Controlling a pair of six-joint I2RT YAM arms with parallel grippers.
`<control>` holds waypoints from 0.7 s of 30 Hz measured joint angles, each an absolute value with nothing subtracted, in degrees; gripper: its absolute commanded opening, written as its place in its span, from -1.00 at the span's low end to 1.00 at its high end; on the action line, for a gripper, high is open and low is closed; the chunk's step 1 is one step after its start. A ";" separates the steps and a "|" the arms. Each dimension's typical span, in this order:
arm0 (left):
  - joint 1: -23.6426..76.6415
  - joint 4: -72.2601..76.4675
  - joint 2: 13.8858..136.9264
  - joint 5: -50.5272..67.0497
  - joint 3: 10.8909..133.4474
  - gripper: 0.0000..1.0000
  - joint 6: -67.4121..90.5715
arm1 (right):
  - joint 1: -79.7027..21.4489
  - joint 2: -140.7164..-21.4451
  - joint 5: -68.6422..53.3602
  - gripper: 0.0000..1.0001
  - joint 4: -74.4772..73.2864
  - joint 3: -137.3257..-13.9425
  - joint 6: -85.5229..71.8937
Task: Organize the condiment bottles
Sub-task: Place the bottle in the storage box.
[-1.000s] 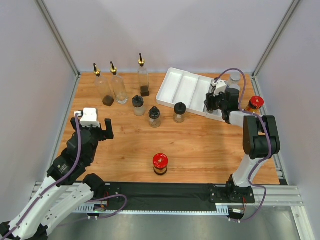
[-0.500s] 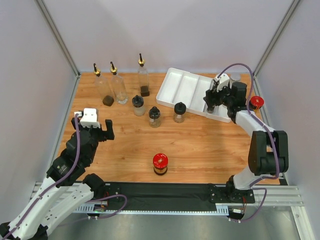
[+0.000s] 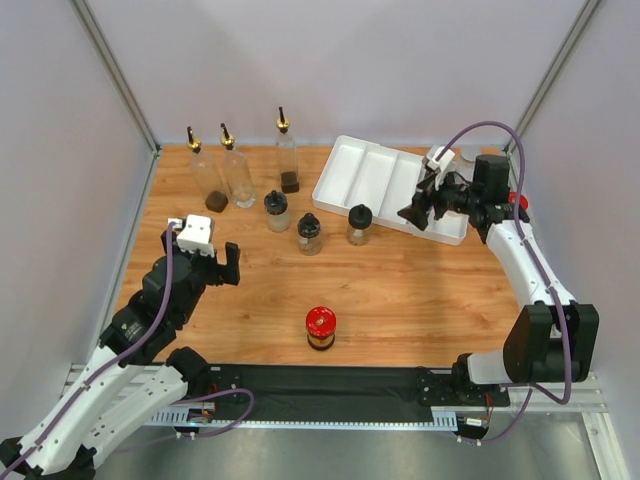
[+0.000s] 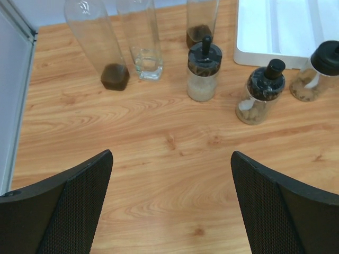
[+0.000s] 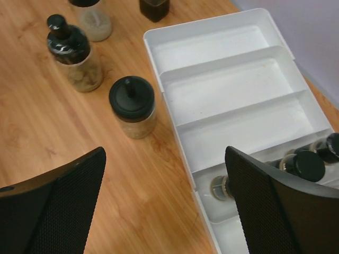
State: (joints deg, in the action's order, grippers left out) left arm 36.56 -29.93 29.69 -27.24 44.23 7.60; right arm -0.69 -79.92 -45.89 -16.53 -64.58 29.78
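Three tall clear pourer bottles (image 3: 238, 172) stand at the back left. In front of them are three black-capped jars (image 3: 309, 233), also in the left wrist view (image 4: 204, 71). One red-lidded jar (image 3: 320, 327) stands near the front, and another (image 3: 515, 201) is half hidden behind my right arm. Small black-capped jars (image 5: 309, 164) lie in the next-to-last compartment of the white tray (image 5: 222, 90). My right gripper (image 5: 164, 154) hangs open and empty over that tray's near edge (image 3: 418, 205). My left gripper (image 4: 172, 156) is open over bare wood at the left (image 3: 225, 265).
A pale shaker (image 3: 467, 153) stands behind the tray at the back right. The tray's three compartments left of the jars hold nothing. Grey walls and metal posts close off the table at the back and on both sides.
My right gripper has opened and drawn up and back from the tray's next-to-last compartment, with the arm swinging out to the right. My left arm has moved slightly forward and to the right.
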 measured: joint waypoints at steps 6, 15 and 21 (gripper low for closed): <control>36.53 -30.65 30.15 -23.11 44.23 1.00 7.25 | -2.96 -79.26 -48.97 0.95 -25.15 -64.86 34.63; 36.53 -31.86 34.46 -18.98 44.23 0.99 7.09 | -7.70 -79.29 -44.91 0.96 -26.33 -64.86 34.61; 36.53 -32.36 34.98 -18.09 44.23 1.00 7.09 | -10.52 -79.46 -44.66 1.00 -25.93 -63.48 39.13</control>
State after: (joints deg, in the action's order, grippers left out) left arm 36.53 -32.36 34.98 -18.09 44.23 7.09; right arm -10.52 -79.46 -44.66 -25.93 -63.48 39.13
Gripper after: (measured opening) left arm 0.996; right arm 0.997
